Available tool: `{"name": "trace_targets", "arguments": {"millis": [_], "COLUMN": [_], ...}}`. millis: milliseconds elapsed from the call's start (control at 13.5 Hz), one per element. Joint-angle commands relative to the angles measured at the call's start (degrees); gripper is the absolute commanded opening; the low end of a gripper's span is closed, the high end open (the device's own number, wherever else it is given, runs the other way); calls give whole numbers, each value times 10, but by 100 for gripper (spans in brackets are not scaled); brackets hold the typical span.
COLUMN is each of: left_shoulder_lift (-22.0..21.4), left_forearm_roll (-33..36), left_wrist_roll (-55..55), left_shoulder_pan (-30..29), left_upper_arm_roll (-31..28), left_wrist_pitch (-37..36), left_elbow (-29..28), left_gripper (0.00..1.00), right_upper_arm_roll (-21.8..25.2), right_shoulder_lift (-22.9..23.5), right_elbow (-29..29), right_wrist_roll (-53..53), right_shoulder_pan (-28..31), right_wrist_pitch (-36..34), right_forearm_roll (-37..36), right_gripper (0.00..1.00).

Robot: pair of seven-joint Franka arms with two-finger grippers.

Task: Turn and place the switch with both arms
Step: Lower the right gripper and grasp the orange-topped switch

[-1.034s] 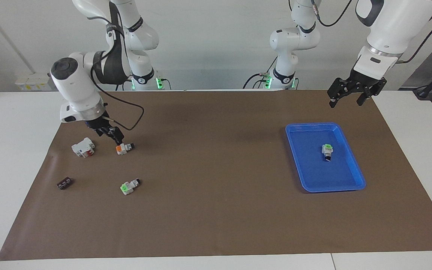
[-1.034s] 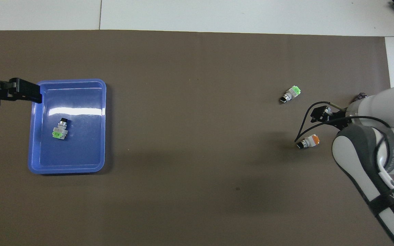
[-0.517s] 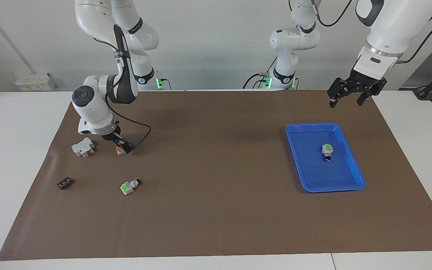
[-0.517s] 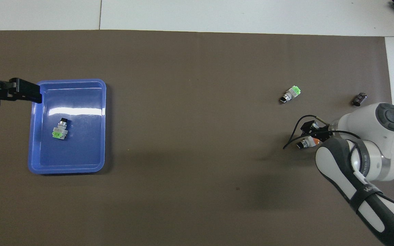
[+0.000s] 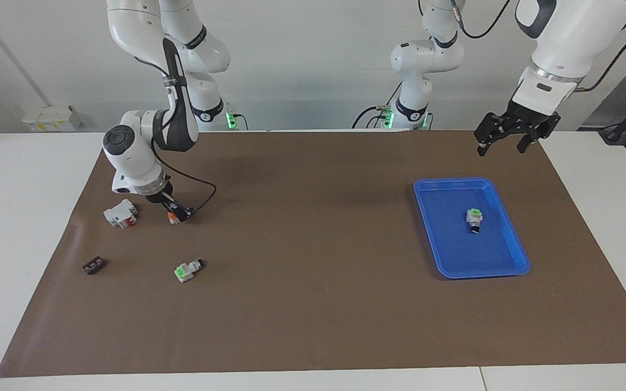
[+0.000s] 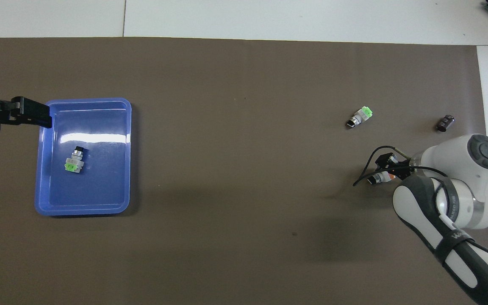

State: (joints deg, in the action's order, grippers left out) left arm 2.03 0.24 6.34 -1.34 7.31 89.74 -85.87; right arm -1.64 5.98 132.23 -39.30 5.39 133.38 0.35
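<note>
The switch (image 5: 172,218), white with an orange end and a black tip, lies on the brown mat toward the right arm's end of the table. It also shows in the overhead view (image 6: 376,178). My right gripper (image 5: 176,213) is down at the switch, right on top of it, and partly covers it in both views (image 6: 389,166). My left gripper (image 5: 503,142) is open and empty. It waits in the air over the mat beside the blue tray (image 5: 510,267), at the tray's edge in the overhead view (image 6: 36,117).
A green-ended switch (image 5: 474,218) lies in the tray (image 6: 84,210). Another green-ended switch (image 5: 187,270) lies on the mat, farther from the robots than the orange one. A white block with red (image 5: 121,213) and a small dark part (image 5: 94,265) lie near the mat's edge.
The right arm turned its wrist and lowered the gripper from beside the orange switch onto it; in the last half second it barely moved. The left arm has not moved.
</note>
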Motion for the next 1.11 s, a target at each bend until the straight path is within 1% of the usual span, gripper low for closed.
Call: {"name": "trace_targets", "arguments": {"millis": [0, 148, 296, 517, 591, 665, 739, 813, 1034], "left_shoulder_lift": [-16, -16, -16, -16, -16, -16, -16, -16, -16], "left_forearm_roll": [-1, -1, -1, -1, -1, -1, -1, -1, -1], "left_wrist_roll": [-5, -5, -5, -5, -5, -5, -5, -5, -5], "left_shoulder_pan": [-6, -6, -6, -6, -6, -6, -6, -6, -6], "left_upper_arm_roll": [2, 2, 2, 2, 2, 2, 2, 2, 2], "left_wrist_pitch": [2, 2, 2, 2, 2, 2, 2, 2, 2], "left_elbow": [-17, -18, -18, -17, -18, -18, -18, -18, -18], "left_gripper": [100, 100, 100, 100, 100, 100, 100, 100, 100], "right_upper_arm_roll": [-6, -6, -6, -6, -6, -6, -6, -6, -6], "right_shoulder_lift": [-4, -4, -4, 2, 3, 2, 3, 3, 4], "right_elbow": [11, 13, 12, 12, 12, 12, 12, 12, 12], "right_wrist_roll": [-14, -14, -14, -5, -5, -4, -4, -4, 12], "right_shoulder_pan": [5, 2, 4, 3, 4, 3, 3, 4, 10], "right_wrist_pitch": [14, 14, 14, 16, 17, 20, 20, 21, 37], "right_forearm_roll": [10, 12, 14, 49, 50, 50, 50, 50, 50], "right_gripper": [100, 99, 93, 88, 83, 69, 50, 48, 47]}}
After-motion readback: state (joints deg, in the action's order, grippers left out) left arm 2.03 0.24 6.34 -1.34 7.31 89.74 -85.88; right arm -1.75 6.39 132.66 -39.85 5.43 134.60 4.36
